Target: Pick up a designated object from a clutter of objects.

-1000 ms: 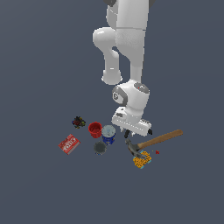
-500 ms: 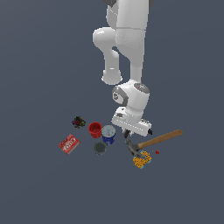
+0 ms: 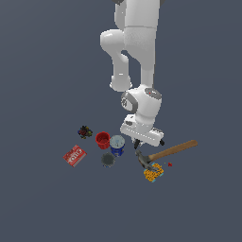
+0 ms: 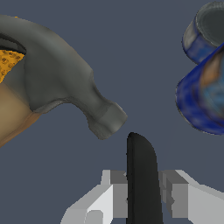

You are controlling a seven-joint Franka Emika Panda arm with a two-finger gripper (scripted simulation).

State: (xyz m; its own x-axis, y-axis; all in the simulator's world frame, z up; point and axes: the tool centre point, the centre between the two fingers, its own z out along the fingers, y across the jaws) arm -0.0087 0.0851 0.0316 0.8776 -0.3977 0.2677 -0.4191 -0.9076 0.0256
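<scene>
In the wrist view my gripper (image 4: 141,186) has its two grey fingers (image 4: 117,192) pressed on either side of one black handle of the spring clamp (image 4: 140,151). In the exterior view the gripper (image 3: 138,143) is low over the clutter, between the blue can (image 3: 117,144) and the hammer (image 3: 170,150). It hides most of the clamp there; only its black ends show at either side of the gripper. The hammer's grey head (image 4: 70,87) lies just ahead of the clamp handle.
The blue can (image 4: 205,87) is close beside the fingers. An orange-yellow block (image 3: 154,173) lies by the hammer head. A red cup (image 3: 102,140), a grey round piece (image 3: 108,160), a red box (image 3: 74,155) and a dark berry cluster (image 3: 85,132) lie toward the exterior view's left.
</scene>
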